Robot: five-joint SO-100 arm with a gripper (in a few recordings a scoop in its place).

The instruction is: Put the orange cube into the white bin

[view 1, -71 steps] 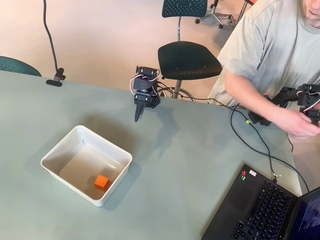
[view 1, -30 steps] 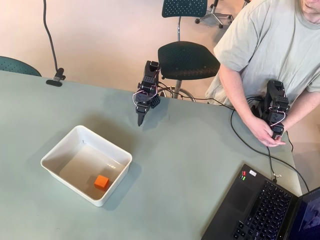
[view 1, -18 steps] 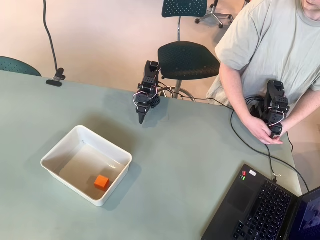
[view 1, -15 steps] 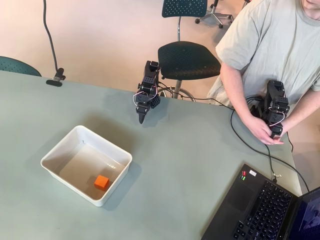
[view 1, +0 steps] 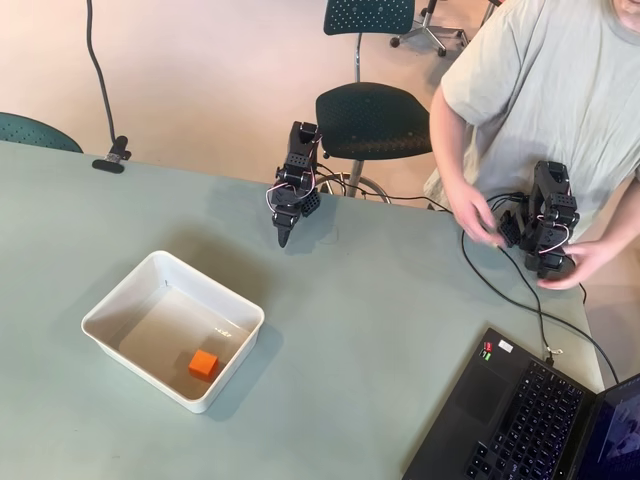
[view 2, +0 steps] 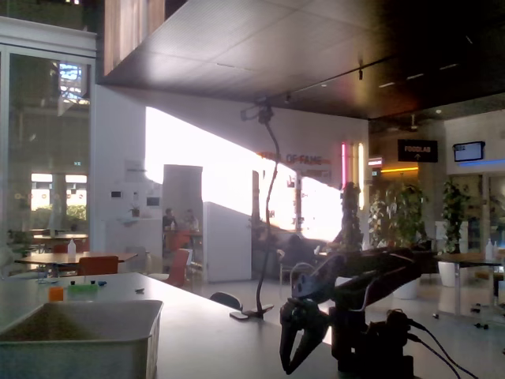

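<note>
Pale green table point(view 1: 380, 300) with the white bin point(view 1: 108, 304), a laptop point(view 1: 520, 410), and a black cable point(view 1: 505, 290).

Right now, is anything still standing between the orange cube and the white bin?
No. The orange cube already lies on the floor of the white bin, near its lower right wall in the overhead view. The gripper hangs apart, near the table's far edge.

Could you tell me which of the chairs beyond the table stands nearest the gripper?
The black perforated chair, just behind the gripper; the teal chair sits far left.
</note>
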